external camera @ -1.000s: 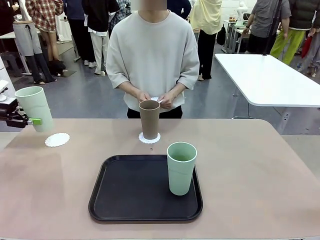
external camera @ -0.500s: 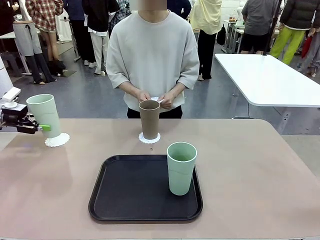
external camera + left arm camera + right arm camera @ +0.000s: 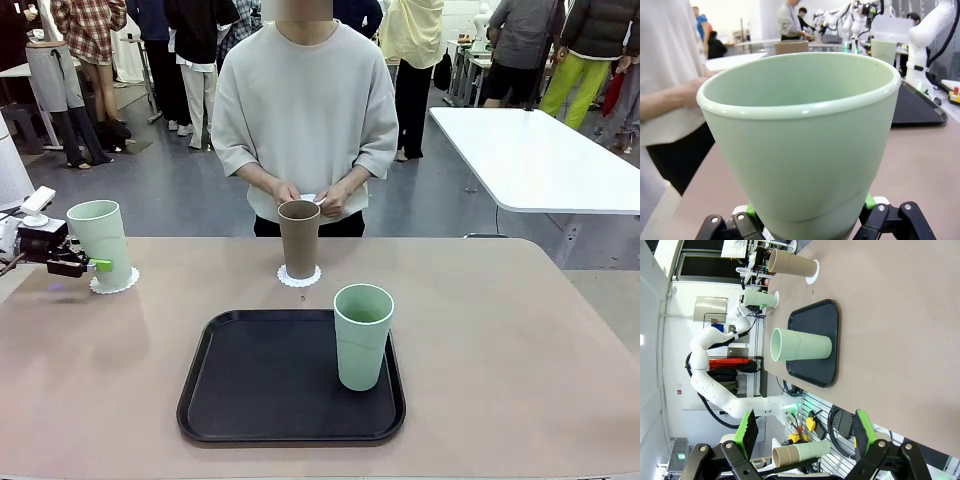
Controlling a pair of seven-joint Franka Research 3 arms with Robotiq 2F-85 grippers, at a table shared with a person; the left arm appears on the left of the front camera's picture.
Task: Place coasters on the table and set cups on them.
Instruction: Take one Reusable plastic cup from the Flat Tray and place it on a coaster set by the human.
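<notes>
grn cups (image 3: 362, 340) (image 3: 98, 235) | brn cup (image 3: 298, 238) | wht scalloped coasters (image 3: 299, 284) | blk tray (image 3: 260, 380) | tan table (image 3: 500, 350)

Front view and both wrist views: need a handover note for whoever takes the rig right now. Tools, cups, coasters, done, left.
Left tool: shut on a pale green cup, whose base is at the left coaster; I cannot tell if it rests fully.
Right tool: open, holding nothing.
Done: brown cup stands on the middle coaster on the table.
Left: release the held cup. The second green cup stands on the black tray, with no coaster laid for it. The person's hands hold a small white piece, possibly that coaster.
</notes>
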